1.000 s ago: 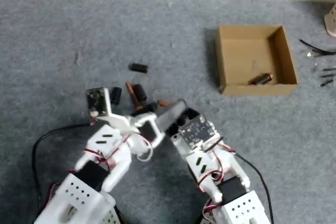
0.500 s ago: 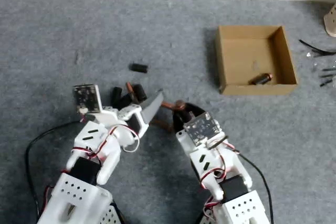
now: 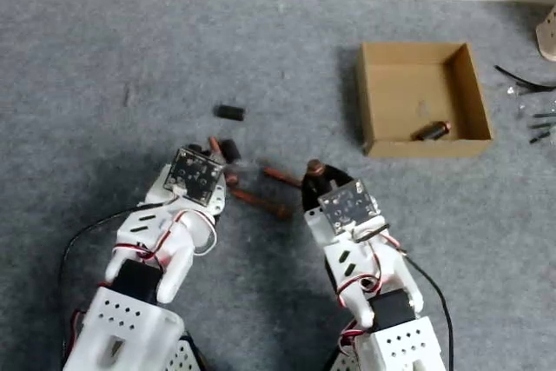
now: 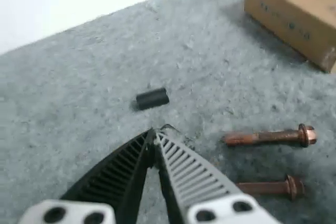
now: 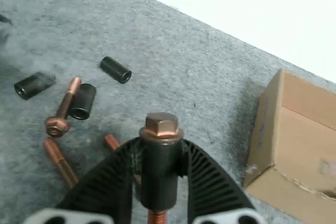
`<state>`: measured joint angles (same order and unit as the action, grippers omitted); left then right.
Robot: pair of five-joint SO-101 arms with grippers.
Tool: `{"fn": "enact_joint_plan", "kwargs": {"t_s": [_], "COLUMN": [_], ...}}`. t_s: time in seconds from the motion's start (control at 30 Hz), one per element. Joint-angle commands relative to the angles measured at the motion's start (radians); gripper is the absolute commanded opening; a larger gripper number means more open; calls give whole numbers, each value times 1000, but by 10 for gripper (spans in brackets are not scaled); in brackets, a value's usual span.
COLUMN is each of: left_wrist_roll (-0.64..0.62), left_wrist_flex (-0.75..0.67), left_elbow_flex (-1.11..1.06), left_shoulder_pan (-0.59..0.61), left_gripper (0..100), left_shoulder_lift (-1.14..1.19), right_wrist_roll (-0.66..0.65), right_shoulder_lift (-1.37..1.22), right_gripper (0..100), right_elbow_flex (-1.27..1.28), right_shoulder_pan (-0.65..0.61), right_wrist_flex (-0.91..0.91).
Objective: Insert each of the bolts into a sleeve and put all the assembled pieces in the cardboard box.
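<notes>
A copper-coloured bolt (image 5: 160, 126) with a hexagonal flanged head sits inside a smooth black cylindrical sleeve (image 5: 157, 182). The right gripper (image 5: 158, 146) clamps that sleeve between its ribbed black fingers. The piece's long axis runs across the fingers, with the head on top and the threaded end pointing down. Rusty loose bolts (image 4: 270, 136) lie roughly parallel on the grey felt-like mat (image 3: 104, 58), near a lone sleeve (image 4: 152, 98). The left gripper (image 4: 154, 136) has its tips pressed together and holds nothing. The cardboard box (image 3: 426, 147) stands well apart.
</notes>
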<state>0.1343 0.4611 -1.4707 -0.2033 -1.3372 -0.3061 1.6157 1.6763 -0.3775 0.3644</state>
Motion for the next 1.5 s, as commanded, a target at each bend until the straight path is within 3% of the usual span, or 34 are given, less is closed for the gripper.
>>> {"fn": "enact_joint_plan", "kwargs": {"t_s": [0.0, 0.27, 0.47, 0.67, 1.03, 1.3, 1.47], "left_wrist_roll": [3, -54, -54, -54, -54, -54, -54], "left_wrist_flex": [2, 2, 2, 2, 2, -68, -68], "left_elbow_flex": [4, -39, -41, -41, -42, -70, -70], "left_shoulder_pan": [18, -18, -27, -27, -27, -27, -28], "left_gripper": [7, 7, 7, 10, 10, 10, 11], "left_shoulder_lift": [-12, -12, -5, -7, -5, -5, -5], "right_wrist_roll": [-5, -6, -5, 14, 390, 651, 746], "right_shoulder_lift": [15, 4, -16, -380, -1214, -1550, -1709], "right_gripper": [3, 3, 3, 3, 3, 3, 3], "right_elbow_flex": [101, 7, -136, -366, -1076, -1254, -1328], "right_shoulder_pan": [22, 206, 249, 251, 401, 522, 549], "right_wrist_flex": [-53, -27, 31, -15, -45, -45, -42]}}
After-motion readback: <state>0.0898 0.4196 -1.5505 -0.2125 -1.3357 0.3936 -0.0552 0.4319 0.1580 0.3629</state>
